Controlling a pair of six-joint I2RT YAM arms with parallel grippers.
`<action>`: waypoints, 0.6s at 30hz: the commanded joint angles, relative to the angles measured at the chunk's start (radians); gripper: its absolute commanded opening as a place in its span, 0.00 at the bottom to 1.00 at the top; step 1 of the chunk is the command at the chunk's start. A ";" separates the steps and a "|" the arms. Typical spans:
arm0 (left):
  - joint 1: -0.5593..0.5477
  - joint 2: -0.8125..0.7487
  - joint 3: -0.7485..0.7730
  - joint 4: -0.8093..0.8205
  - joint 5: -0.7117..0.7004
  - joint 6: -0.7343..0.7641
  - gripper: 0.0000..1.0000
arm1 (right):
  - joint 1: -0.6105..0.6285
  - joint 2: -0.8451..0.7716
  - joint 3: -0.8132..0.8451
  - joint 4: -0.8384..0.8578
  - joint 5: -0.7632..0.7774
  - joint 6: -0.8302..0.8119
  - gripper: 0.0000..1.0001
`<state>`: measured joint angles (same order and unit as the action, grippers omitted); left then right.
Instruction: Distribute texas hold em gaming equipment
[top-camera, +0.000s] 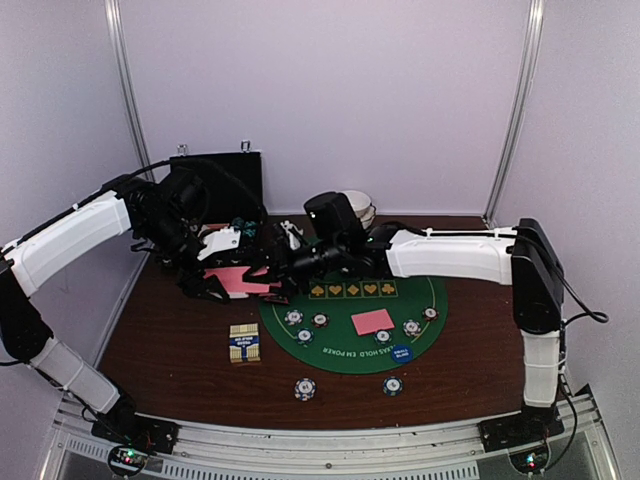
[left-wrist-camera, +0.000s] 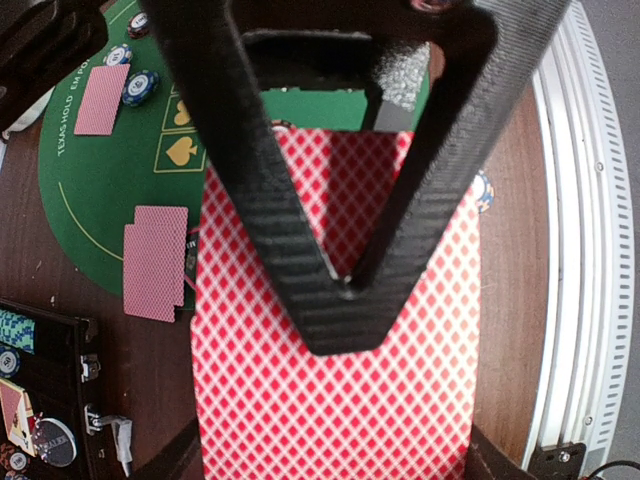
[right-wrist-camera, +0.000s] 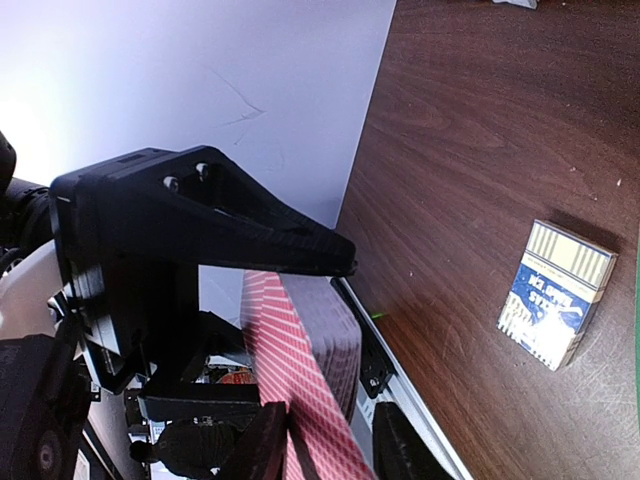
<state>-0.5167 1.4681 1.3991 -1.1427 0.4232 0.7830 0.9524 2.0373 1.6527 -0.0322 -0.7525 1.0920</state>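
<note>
Deck of pink-backed playing cards (left-wrist-camera: 400, 400) is held by the left fingers (left-wrist-camera: 250, 180). They hold the deck by its two opposite side edges. The deck hangs level above the left half of the bench (top-camera: 170, 350), between the black case (top-camera: 215, 175) at the far edge and the left rim of the green mat (top-camera: 345, 305). The right fingers (top-camera: 283, 266) reach across from the right over the end of the deck, one of them across its back. They stand a little open; whether they are closed on it cannot be told. Loose cards (left-wrist-camera: 157, 262) and striped chips (top-camera: 293, 317) lie on the mat. Two further chips (top-camera: 305, 388) sit on bare bench near the front edge. A card box (top-camera: 244, 343) lies just left of the mat.
</note>
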 joint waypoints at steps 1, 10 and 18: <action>0.007 -0.010 0.029 0.015 0.025 -0.008 0.35 | -0.007 -0.059 -0.025 -0.003 -0.012 0.010 0.28; 0.007 -0.010 0.026 0.015 0.021 -0.008 0.35 | -0.023 -0.094 -0.059 0.000 -0.025 0.025 0.11; 0.007 -0.008 0.026 0.015 0.021 -0.008 0.35 | -0.054 -0.126 -0.090 0.029 -0.048 0.061 0.00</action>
<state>-0.5167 1.4681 1.3991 -1.1442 0.4229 0.7830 0.9199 1.9629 1.5848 -0.0250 -0.7826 1.1332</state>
